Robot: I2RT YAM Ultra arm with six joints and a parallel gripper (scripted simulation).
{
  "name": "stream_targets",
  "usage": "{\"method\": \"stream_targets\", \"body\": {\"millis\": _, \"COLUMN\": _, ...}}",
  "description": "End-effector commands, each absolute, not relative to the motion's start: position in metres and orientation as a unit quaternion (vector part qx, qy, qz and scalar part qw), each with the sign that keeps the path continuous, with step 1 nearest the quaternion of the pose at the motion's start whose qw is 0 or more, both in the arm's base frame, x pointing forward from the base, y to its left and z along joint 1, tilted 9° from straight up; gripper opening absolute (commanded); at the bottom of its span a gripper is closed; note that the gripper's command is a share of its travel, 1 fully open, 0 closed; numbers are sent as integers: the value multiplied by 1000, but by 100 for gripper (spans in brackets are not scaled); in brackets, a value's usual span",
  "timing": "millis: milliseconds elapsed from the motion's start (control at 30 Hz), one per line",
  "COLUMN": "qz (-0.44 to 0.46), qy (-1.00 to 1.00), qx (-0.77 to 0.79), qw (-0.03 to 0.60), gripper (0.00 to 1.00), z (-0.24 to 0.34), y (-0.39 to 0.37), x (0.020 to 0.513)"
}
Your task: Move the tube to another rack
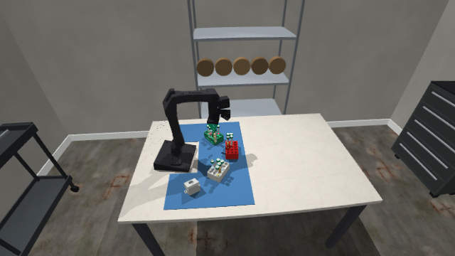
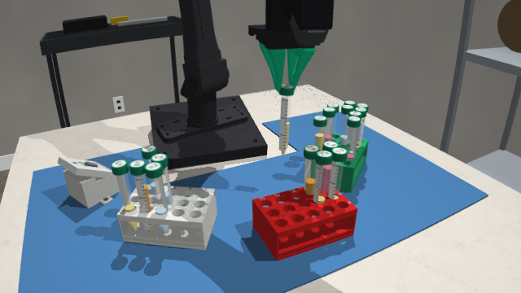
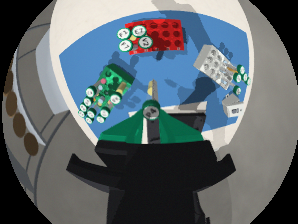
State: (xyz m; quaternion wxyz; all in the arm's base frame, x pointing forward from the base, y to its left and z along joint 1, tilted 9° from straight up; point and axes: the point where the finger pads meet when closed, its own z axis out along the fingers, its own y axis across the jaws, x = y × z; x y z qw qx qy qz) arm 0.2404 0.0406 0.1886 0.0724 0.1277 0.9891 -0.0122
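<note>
My gripper [image 2: 287,87] with green fingers is shut on the green cap of a 15 mL tube [image 2: 284,122] with yellow contents. The tube hangs upright in the air, clear of every rack, above the mat edge next to the arm base and to the left of the green rack RA [image 2: 343,156]. In the wrist view the tube [image 3: 150,96] points down from the fingers. The white rack RB [image 2: 168,217] stands at the front left with several tubes at its left end; its other wells look empty. The gripper also shows in the top view [image 1: 212,126] above rack RA [image 1: 213,136].
The red rack QR [image 2: 304,221] stands between the two racks and holds four tubes at its back. Rack RA holds several green-capped tubes. The grey DONE button box [image 2: 83,183] sits left of the white rack. The black arm base [image 2: 207,130] is behind.
</note>
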Motion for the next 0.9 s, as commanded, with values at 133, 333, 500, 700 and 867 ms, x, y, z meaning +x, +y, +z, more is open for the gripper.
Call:
{"method": "stream_targets", "body": {"millis": 133, "qz": -9, "qy": 990, "qx": 110, "qw": 85, "gripper": 0, "z": 196, "y": 29, "x": 251}}
{"method": "stream_targets", "body": {"millis": 333, "qz": -10, "qy": 990, "qx": 110, "qw": 85, "gripper": 0, "z": 199, "y": 12, "x": 262}}
{"method": "stream_targets", "body": {"millis": 500, "qz": -7, "qy": 986, "qx": 143, "qw": 86, "gripper": 0, "z": 201, "y": 3, "x": 268}}
{"method": "stream_targets", "body": {"millis": 700, "qz": -1, "qy": 974, "qx": 208, "qw": 86, "gripper": 0, "z": 201, "y": 3, "x": 268}}
{"method": "stream_targets", "body": {"millis": 867, "qz": 6, "qy": 954, "qx": 289, "qw": 86, "gripper": 0, "z": 201, "y": 3, "x": 268}}
